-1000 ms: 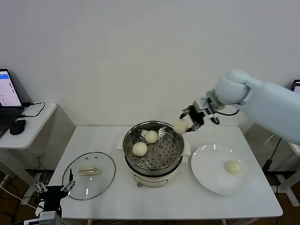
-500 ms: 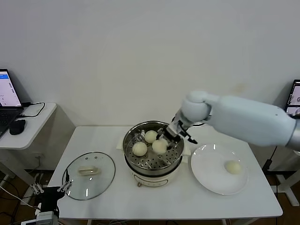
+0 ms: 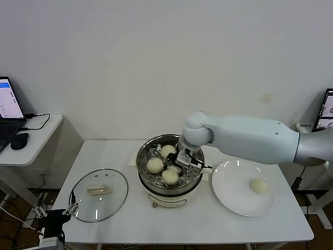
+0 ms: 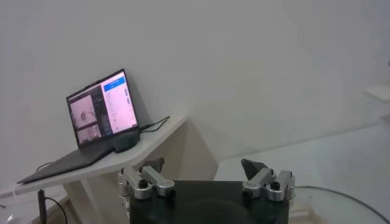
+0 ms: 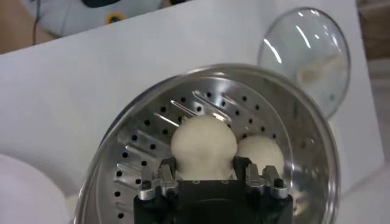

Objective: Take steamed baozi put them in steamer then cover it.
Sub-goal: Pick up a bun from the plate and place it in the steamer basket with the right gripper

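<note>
The steamer (image 3: 143,156) stands mid-table with two steamed baozi (image 3: 167,151) (image 3: 155,165) on its perforated tray. My right gripper (image 3: 175,167) reaches down into the pot, shut on a third baozi (image 3: 170,176) low over the tray's front. In the right wrist view that bun (image 5: 203,141) fills the gap between the right gripper's (image 5: 205,163) fingers, with another bun (image 5: 261,153) beside it. One more baozi (image 3: 258,185) lies on the white plate (image 3: 229,198). The cover (image 3: 99,194) lies flat on the table to the left. My left gripper (image 3: 54,212) (image 4: 204,167) hangs open and holds nothing at the table's front left corner.
A side table (image 3: 36,136) with a laptop (image 3: 8,112) and a mouse (image 3: 20,140) stands to the left. The wall runs close behind the table. The right forearm (image 3: 250,138) stretches above the back of the plate.
My right gripper carried the baozi from beyond the pot's back right rim into the steamer and down to the front of the tray. The left arm barely moved.
</note>
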Available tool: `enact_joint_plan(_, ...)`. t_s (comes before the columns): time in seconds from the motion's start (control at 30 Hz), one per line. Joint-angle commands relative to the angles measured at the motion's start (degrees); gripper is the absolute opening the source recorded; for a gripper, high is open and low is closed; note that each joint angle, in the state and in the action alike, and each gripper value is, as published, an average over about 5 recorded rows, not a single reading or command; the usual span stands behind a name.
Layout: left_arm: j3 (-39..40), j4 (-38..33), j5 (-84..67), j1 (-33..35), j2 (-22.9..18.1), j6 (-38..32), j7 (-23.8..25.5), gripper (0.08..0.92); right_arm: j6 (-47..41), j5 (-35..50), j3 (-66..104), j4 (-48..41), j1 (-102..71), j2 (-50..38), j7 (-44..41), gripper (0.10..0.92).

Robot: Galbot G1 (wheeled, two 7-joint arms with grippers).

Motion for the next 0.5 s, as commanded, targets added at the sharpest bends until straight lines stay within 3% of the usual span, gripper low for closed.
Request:
enact_joint_plan(0.03,0.1,0.0,0.1,0.0,-0.2,-0.1,0.0,0.823,4.4,-3.2,-1.0,1.5,-0.3,1.1,-0.4,0.589)
enact_joint_plan(0.13,0.2,0.0,0.1,0.0,-0.3,-0.1,0.0,0.823,4.7,-3.3,-0.9,1.3,-0.4,0.7,0.0,0.626)
enact_joint_plan(0.33,0.3,-0.2,0.1,-0.2,-0.1,0.0,0.0,0.823,4.8,-3.1,0.6,0.0,0.2,-0.6,0.6,0.782)
enact_joint_plan(0.5,0.2,-0.3,0.1,-0.4,0.4,0.0,0.1,0.823,1.7,-0.9,3.2,-1.5,2.3,-3.5,-0.9,0.821)
